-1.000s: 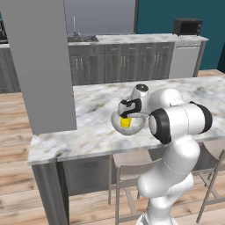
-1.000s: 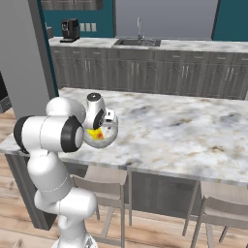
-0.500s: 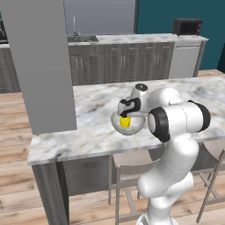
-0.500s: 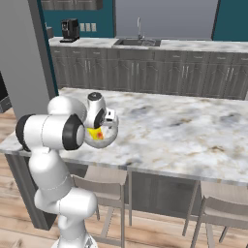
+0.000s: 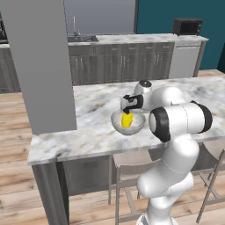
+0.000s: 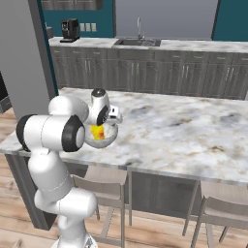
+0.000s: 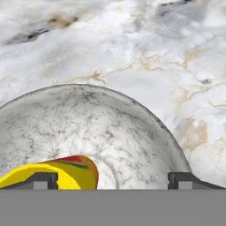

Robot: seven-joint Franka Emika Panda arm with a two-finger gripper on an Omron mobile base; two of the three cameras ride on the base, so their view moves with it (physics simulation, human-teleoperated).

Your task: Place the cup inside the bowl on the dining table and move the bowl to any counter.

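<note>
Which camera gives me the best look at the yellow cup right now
The left base view: the cup stands clear inside the bowl, under the gripper. The right base view shows the cup partly behind the arm. The hand view catches just its yellow and red rim at the bottom edge.

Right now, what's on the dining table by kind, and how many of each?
Bowls: 1, the bowl on the table.
Cups: 1, the cup inside the bowl, the hand just above it.
Total: 2 things.
</note>
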